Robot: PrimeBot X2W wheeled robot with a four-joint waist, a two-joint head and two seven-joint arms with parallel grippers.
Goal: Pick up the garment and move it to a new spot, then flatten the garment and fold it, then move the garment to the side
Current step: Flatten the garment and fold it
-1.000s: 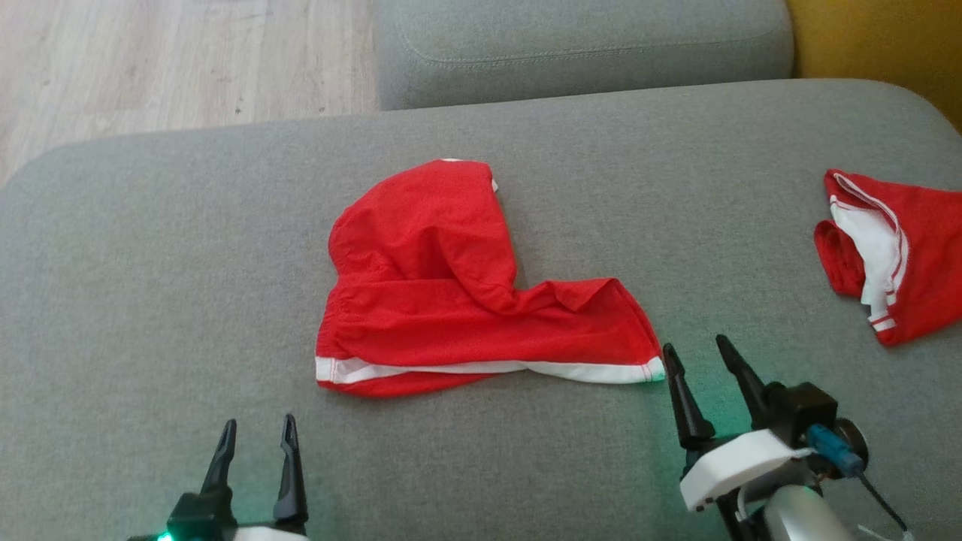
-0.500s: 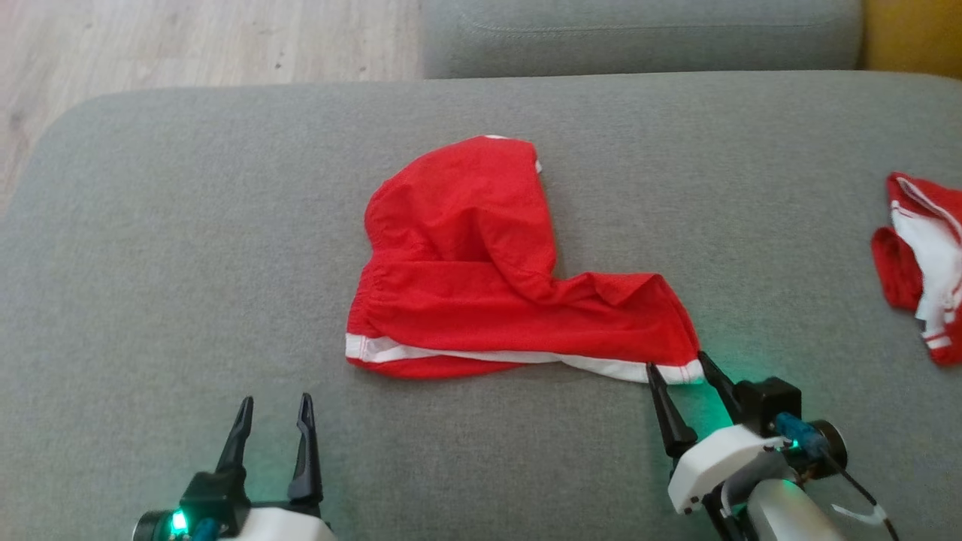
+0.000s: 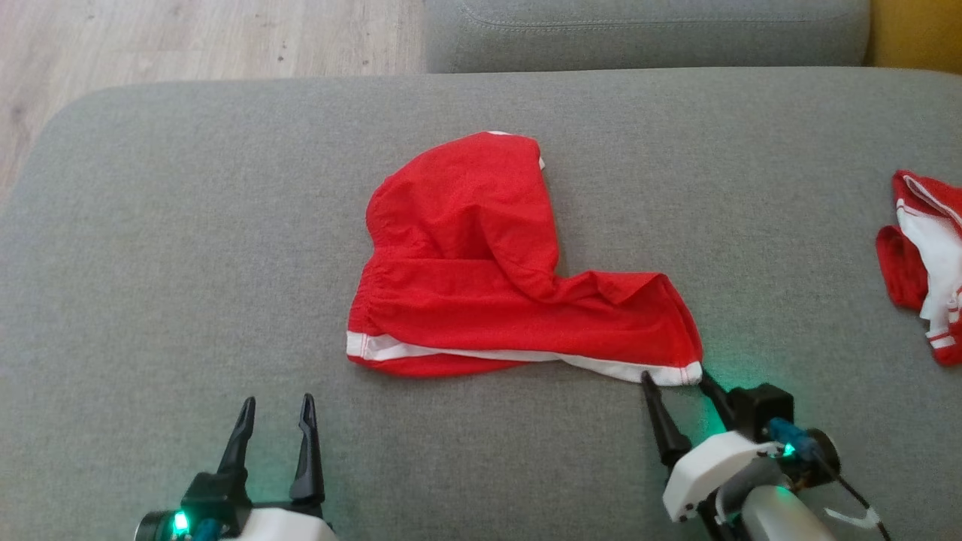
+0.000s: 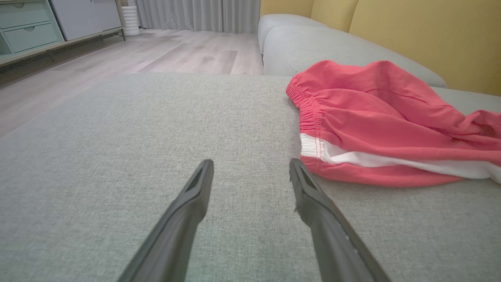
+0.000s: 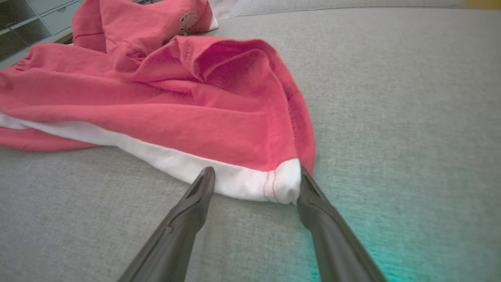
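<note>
The right gripper (image 3: pixel 673 379), fingers spread wide and empty, straddles the white-hemmed corner (image 5: pixel 274 184) of the red garment (image 3: pixel 481 285), which lies crumpled just ahead of its tips on the grey sofa seat (image 3: pixel 150 263). A close from here could likely nip only the top layer, or catch the upholstery beneath. Because one leg is folded over the body, a lift by this corner alone would probably drag the cloth up twisted. Off to its left, the left gripper (image 3: pixel 277 400) waits open and empty, near the garment's waistband end but apart from it. Bare seat runs on both flanks. A second red garment (image 3: pixel 921 255) lies well to the right, and beyond the seat's rounded far-left edge is wooden floor (image 3: pixel 188 37).
</note>
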